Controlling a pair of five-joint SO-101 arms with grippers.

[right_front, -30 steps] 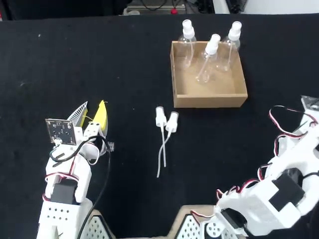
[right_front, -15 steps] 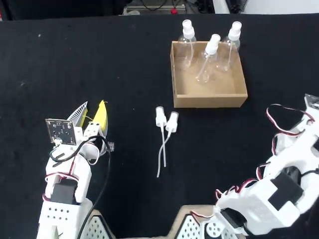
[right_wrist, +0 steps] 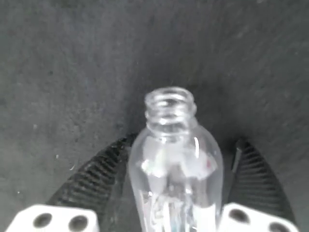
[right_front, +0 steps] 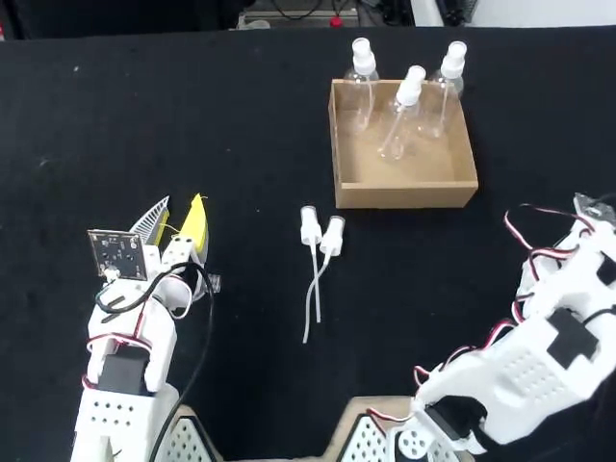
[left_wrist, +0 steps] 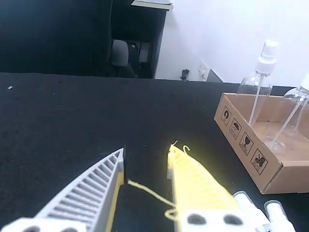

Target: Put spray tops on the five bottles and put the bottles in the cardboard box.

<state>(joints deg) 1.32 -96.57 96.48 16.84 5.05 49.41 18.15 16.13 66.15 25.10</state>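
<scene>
Carrying everything is a black tabletop [right_front: 192,115], and the open-topped cardboard box [right_front: 404,192] stands on its far half, away from both arms.

The right arm [right_front: 539,366], white with red and black wires, sits on the arm side of the box and off to the box's right. The right gripper [right_wrist: 183,142] has its black ribbed fingers [right_wrist: 91,179] open on either side of an uncapped bottle [right_wrist: 174,164]. This bottle is clear plastic with rounded shoulders, a threaded neck and an open mouth. In the high view it [right_front: 589,202] is hidden under the right arm.

The left arm [right_front: 130,337] is well apart from the box, toward its near left. The left gripper [left_wrist: 147,150] is empty, its fingers spread: one yellow [left_wrist: 193,183], the other pale grey and ribbed.

The box is plain brown, with low walls and small printed symbols on one side [left_wrist: 246,145]. Three clear bottles [right_front: 399,120] stand inside it, leaning against the far wall. Each wears a white spray top, and a thin tube shows through the plastic.

Two loose spray tops lie on the tabletop just in front of the box's near left corner, side by side and close together. One [right_front: 310,226] is on the left, the other [right_front: 333,234] on the right. Both are white, and their long thin tubes trail away from the box, crossing.
</scene>
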